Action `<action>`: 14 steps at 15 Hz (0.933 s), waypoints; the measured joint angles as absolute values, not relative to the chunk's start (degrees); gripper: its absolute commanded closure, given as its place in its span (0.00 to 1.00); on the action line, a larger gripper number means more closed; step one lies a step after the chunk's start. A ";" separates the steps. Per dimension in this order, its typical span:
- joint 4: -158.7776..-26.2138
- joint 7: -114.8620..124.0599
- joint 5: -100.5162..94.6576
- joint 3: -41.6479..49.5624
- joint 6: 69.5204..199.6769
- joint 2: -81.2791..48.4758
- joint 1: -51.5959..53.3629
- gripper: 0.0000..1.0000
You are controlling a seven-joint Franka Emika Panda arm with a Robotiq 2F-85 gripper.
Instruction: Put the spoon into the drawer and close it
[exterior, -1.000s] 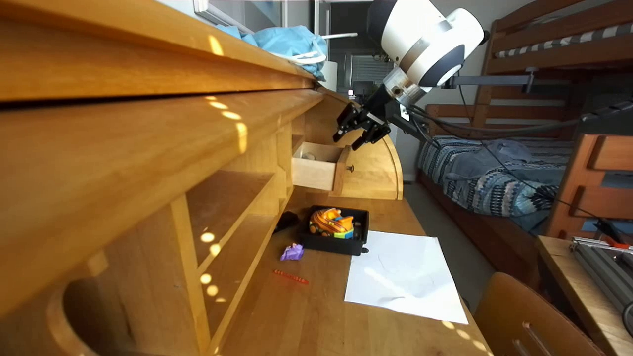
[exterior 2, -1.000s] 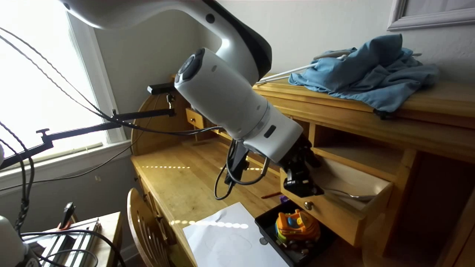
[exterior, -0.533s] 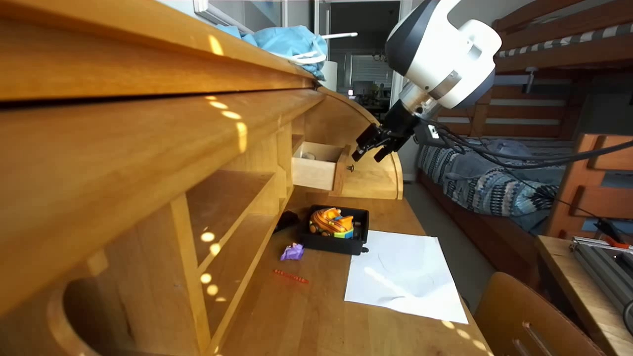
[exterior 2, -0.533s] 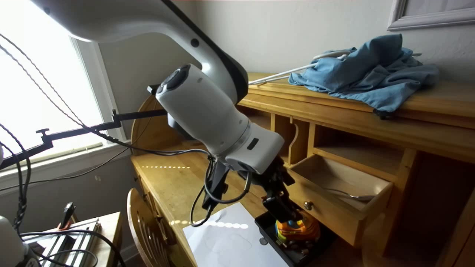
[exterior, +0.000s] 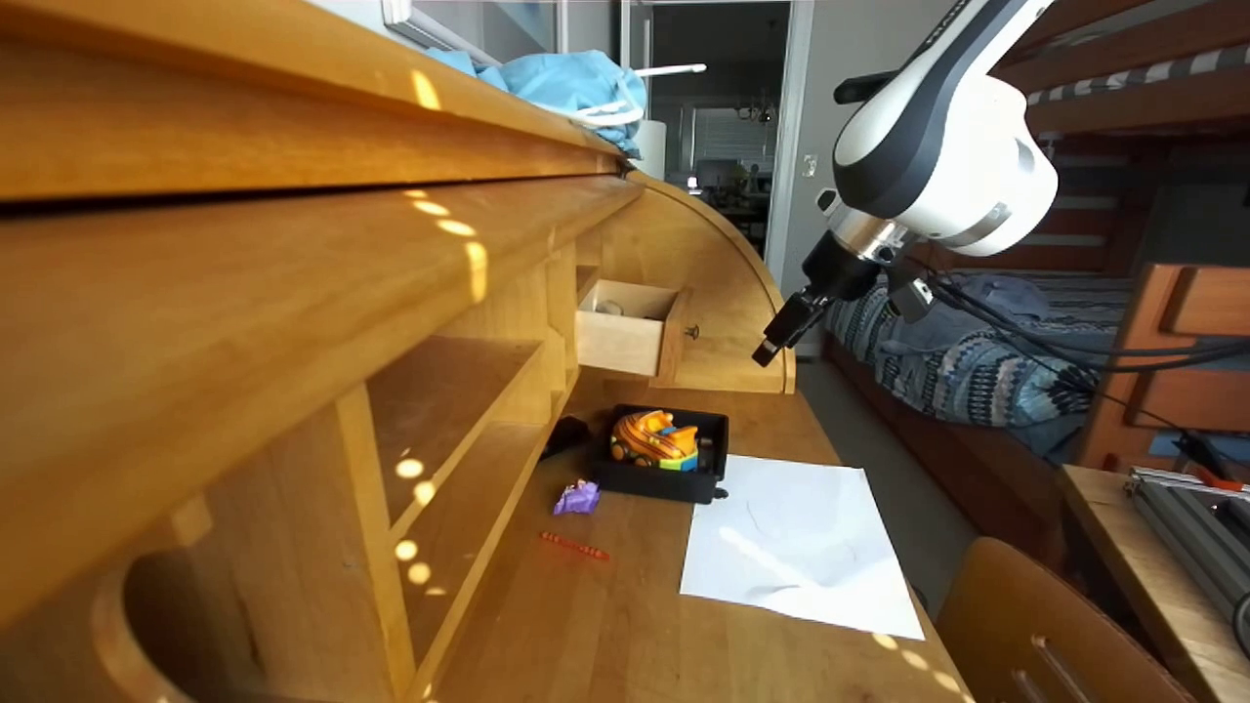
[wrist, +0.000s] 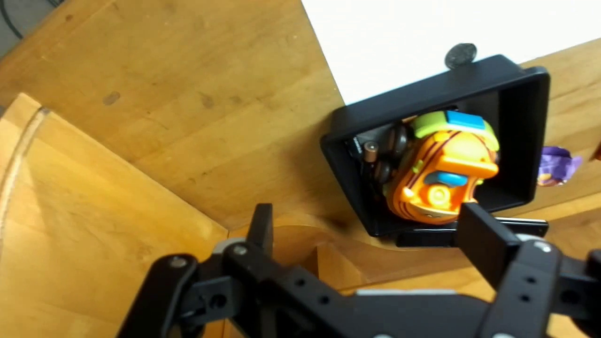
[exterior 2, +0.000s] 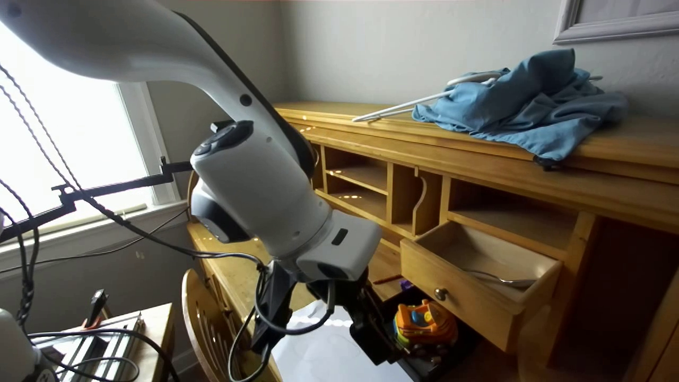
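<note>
The pale wood drawer (exterior: 620, 344) stands pulled out from the desk in both exterior views. Its front (exterior 2: 457, 297) has a round knob (exterior 2: 441, 293). The spoon (exterior 2: 517, 283) lies inside the drawer, its bowl end towards one side wall; only a small part of it (exterior: 607, 308) shows in an exterior view. My gripper (exterior: 767, 353) is in front of the drawer, clear of its front and lower than its top edge. It is open and empty, with its fingers wide apart in the wrist view (wrist: 366, 206). The spoon does not show in the wrist view.
A black tray (wrist: 540, 136) with an orange toy car (wrist: 446, 173) stands below the drawer. White paper (exterior: 806, 547), a purple wrapper (exterior: 577, 498) and a red crayon (exterior: 574, 546) lie on the desk. The desk's curved side wall (exterior: 732, 332) rises beside the drawer.
My gripper has moved from over the drawer outwards past its front and downwards, towards the desk's front edge. The drawer and the spoon have not moved.
</note>
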State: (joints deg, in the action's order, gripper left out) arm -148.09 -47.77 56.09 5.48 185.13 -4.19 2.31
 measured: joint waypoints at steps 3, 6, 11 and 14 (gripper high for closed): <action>-148.19 -44.62 45.01 7.64 185.63 -5.07 0.86 0.00; -148.03 -40.21 31.04 8.56 185.56 -5.42 -1.71 0.00; -145.18 -28.07 11.05 9.43 184.00 -4.96 -3.92 0.00; -142.89 -25.45 11.20 7.82 180.53 -4.19 -2.73 0.00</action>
